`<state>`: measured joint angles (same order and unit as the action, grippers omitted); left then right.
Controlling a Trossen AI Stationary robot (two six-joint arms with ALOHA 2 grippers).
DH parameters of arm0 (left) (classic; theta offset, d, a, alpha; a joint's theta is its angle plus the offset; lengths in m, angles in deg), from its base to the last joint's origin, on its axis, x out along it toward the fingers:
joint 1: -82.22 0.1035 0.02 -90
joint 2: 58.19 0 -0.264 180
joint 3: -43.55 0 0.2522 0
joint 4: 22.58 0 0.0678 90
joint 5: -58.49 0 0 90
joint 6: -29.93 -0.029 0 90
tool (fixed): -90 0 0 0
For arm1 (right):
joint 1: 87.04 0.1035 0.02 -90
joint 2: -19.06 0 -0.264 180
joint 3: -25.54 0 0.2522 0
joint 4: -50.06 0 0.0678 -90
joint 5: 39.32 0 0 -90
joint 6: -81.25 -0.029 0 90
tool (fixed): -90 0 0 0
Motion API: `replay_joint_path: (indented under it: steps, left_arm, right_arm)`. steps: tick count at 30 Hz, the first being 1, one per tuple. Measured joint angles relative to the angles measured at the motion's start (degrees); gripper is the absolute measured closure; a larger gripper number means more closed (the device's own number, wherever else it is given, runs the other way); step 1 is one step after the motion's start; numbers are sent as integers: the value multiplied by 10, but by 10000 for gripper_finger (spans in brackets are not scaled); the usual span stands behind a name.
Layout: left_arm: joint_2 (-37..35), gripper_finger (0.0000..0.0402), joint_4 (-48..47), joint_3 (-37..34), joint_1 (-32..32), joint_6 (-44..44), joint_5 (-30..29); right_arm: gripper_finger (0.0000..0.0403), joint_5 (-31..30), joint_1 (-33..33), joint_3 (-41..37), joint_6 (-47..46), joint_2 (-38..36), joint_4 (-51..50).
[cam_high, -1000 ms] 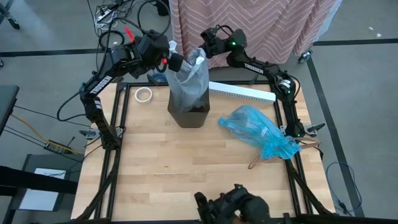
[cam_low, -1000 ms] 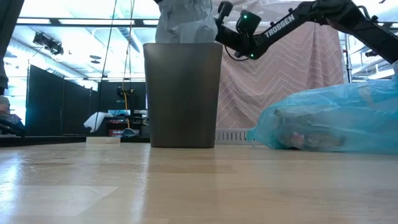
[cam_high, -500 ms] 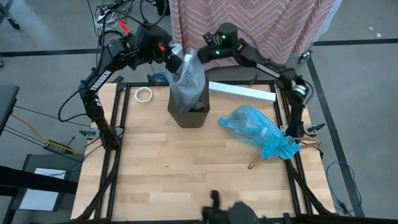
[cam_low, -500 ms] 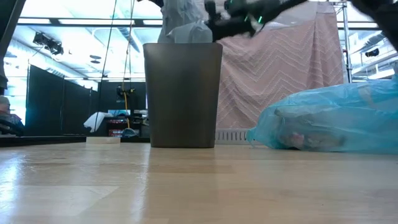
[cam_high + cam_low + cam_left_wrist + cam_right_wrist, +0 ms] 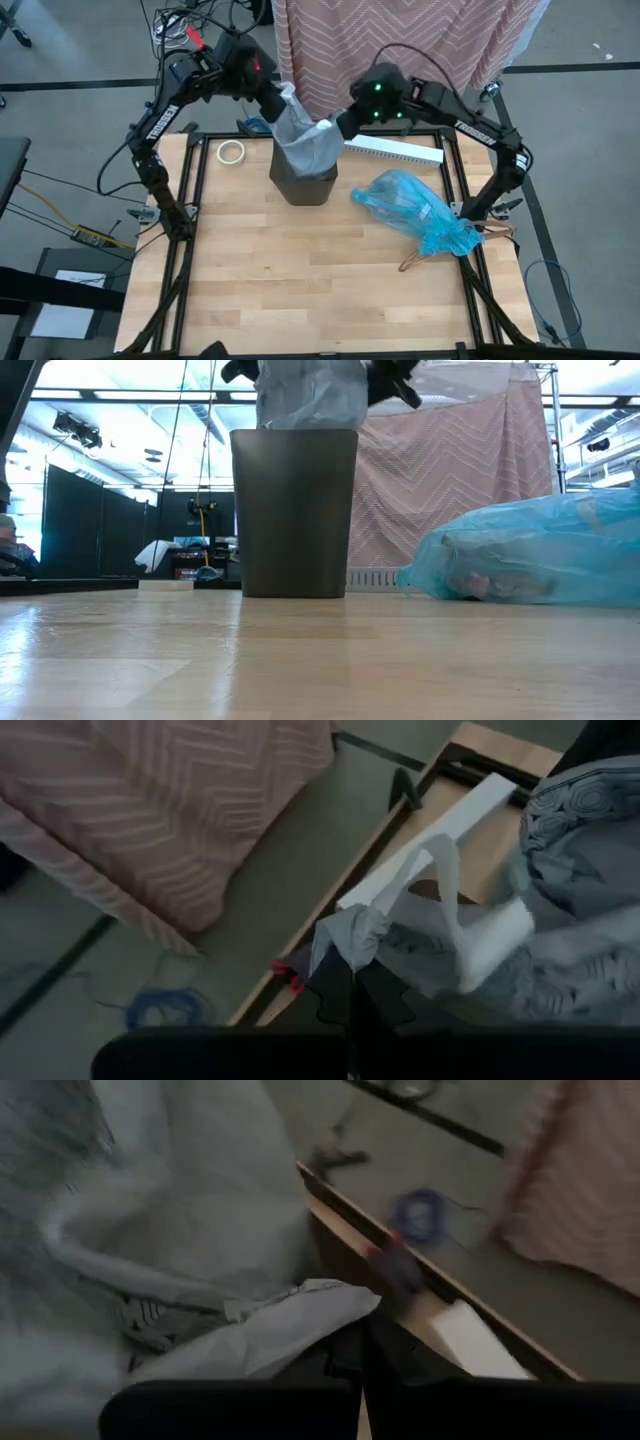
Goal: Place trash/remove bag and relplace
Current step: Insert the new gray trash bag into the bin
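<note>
High view: small dark grey plastic bin [image 5: 303,186] stands upright at the tabletop's [image 5: 290,270] far edge. Left gripper [image 5: 279,102] and right gripper [image 5: 340,127] each pinch one rim of a pale grey translucent bag [image 5: 305,145], held apart above the bin, likely spreading it as the new liner. Filled crinkly blue bag [image 5: 415,212] lies beside the bin, already removed.

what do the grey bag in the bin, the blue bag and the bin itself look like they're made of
The pale grey translucent bag, held by both pincers, looks like thin plastic film: it crumples and light passes through it. The bright-blue crinkly bag lying on the table seems similar film, glossy and wrinkled, with contents showing faintly through it. The small dark bin has smooth, matte, rigid walls, probably plastic, possibly metal.
</note>
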<state>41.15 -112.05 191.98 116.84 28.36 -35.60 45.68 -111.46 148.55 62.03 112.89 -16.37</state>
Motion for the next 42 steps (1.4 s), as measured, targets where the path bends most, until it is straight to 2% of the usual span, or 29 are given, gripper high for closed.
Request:
replay_joint_path:
  steps: [5,11,15,20,25,32,36,40,42]
  left_arm:
    - [1,398,1,0,53,0,95]
    - [0,398,-46,0,119,-8,257]
    - [-5,398,-60,-22,126,-24,275]
    - [-32,398,-25,-110,121,-11,314]
    - [-75,398,10,-248,110,-8,308]
    - [-163,398,117,-420,111,40,286]
    - [-199,398,130,-466,111,58,244]
    - [-218,398,132,-480,111,63,199]
    - [-224,398,137,-483,111,64,195]
  right_arm:
    - [403,-82,29,-11,0,2,-24]
    - [403,-118,51,-12,0,1,-37]
    - [403,-145,59,-12,-4,-8,-94]
    - [403,-163,63,-12,-17,-8,-139]
    - [403,-164,70,-12,-19,-8,-137]
    - [403,-164,72,-37,-28,-8,-139]
    - [403,-162,79,-70,-55,-8,-127]
    - [403,-163,89,-101,-54,-9,-107]
    - [403,-161,94,-113,-61,-8,-103]
